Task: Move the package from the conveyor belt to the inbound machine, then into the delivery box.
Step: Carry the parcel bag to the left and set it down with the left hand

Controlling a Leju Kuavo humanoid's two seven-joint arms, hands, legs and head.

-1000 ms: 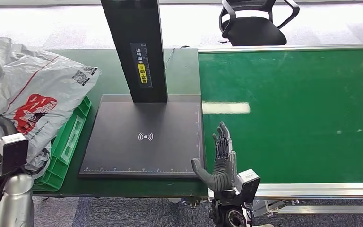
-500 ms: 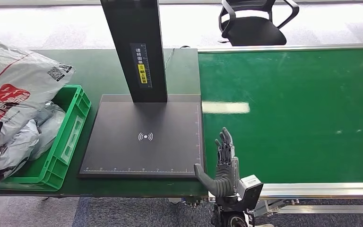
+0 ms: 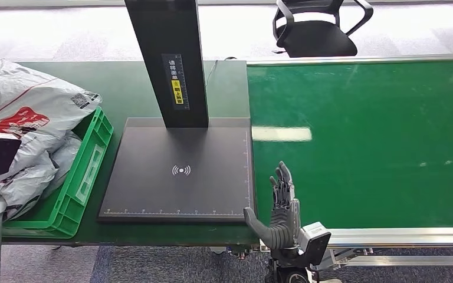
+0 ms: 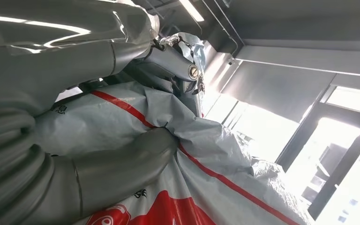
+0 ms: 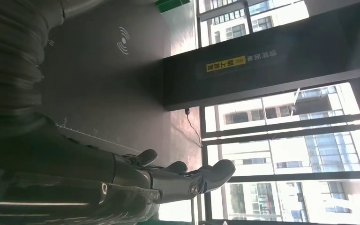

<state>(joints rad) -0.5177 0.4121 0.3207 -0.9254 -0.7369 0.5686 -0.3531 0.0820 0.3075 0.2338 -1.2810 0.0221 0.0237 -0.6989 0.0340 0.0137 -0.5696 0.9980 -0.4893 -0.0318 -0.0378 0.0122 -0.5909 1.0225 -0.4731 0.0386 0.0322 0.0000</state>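
Left hand (image 4: 122, 154) grips the package (image 3: 29, 112) over the green box (image 3: 85, 171); right hand (image 3: 280, 203) hangs empty, fingers spread, beside the scanner (image 3: 180, 171)

The package (image 3: 32, 112) was pale grey-white plastic with a thin red stripe, a red printed blotch and a small black code patch; the delivery box (image 3: 79, 177) was bright green; the conveyor belt (image 3: 360, 141) was a deeper green, edged in silver; the inbound machine (image 3: 180, 171) was matt black — a white wave symbol on its plate, a yellow label on its post; the worktop (image 3: 124, 88) was dark green.
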